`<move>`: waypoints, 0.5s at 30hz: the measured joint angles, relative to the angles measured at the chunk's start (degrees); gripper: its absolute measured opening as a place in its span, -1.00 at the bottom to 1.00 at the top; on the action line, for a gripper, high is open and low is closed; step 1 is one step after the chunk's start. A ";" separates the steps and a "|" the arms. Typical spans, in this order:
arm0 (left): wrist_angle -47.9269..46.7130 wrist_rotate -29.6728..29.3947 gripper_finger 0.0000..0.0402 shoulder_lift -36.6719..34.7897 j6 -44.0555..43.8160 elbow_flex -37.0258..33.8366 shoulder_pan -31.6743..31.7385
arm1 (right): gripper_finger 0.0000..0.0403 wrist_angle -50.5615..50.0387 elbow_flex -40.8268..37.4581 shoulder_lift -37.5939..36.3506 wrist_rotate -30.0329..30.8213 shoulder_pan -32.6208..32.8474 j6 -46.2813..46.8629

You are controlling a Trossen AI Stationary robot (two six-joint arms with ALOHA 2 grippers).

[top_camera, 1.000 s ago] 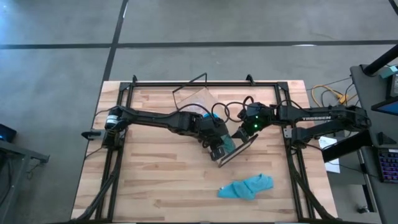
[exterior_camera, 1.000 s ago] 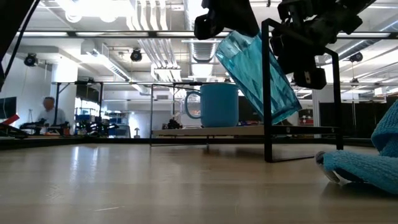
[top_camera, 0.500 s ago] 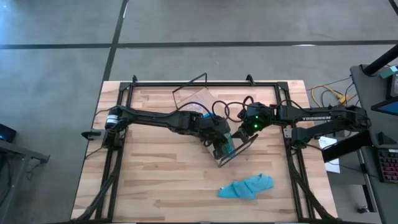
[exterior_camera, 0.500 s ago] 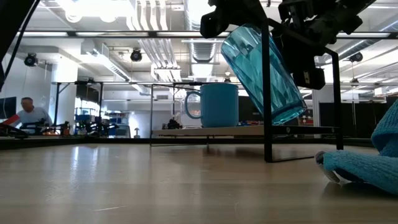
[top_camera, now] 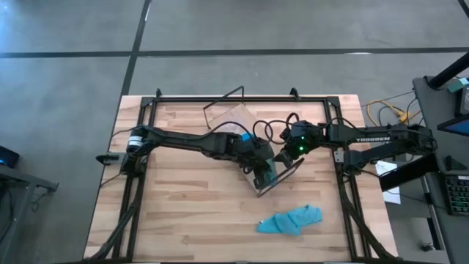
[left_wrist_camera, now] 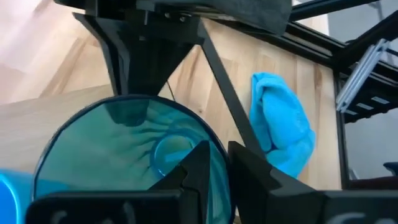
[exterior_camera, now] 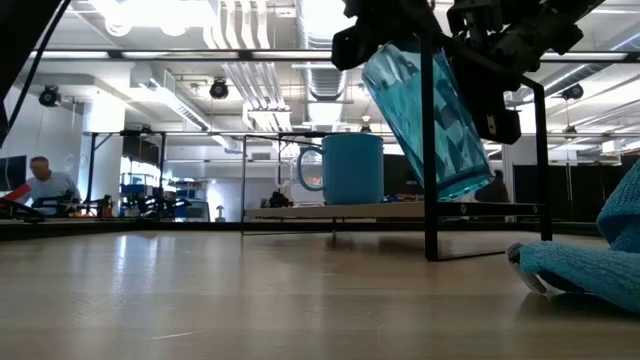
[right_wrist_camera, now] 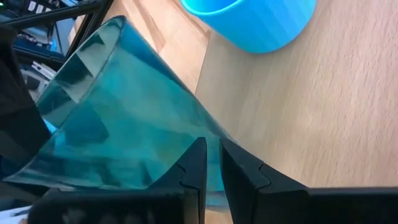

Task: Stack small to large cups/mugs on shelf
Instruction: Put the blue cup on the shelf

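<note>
I see my left end effector point(top_camera: 265, 170) clamped on the tilted teal tumbler point(exterior_camera: 428, 120) above the shelf point(exterior_camera: 400, 211), beside the blue mug point(exterior_camera: 350, 168). My right end effector point(top_camera: 287, 156) sits nearly closed alongside.

Right wrist view. A translucent teal-green tumbler point(right_wrist_camera: 118, 118) fills the left and centre of the frame, lying tilted across it, its faceted wall showing darker and lighter bands. Beside it, a bright blue mug point(right_wrist_camera: 255, 22) stands on the light-wood shelf board point(right_wrist_camera: 311, 118), its rounded body and part of its rim visible. The right gripper point(right_wrist_camera: 211, 165) shows as two dark fingers point(right_wrist_camera: 193, 168) set close together with a narrow gap, directly in front of the tumbler's wall. Black metal bars point(right_wrist_camera: 56, 18) cross one corner.
</note>
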 joint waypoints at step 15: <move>2.00 0.61 -0.79 0.00 0.02 0.10 0.00 | -0.81 1.18 0.00 -0.04 3.71 0.00 -0.53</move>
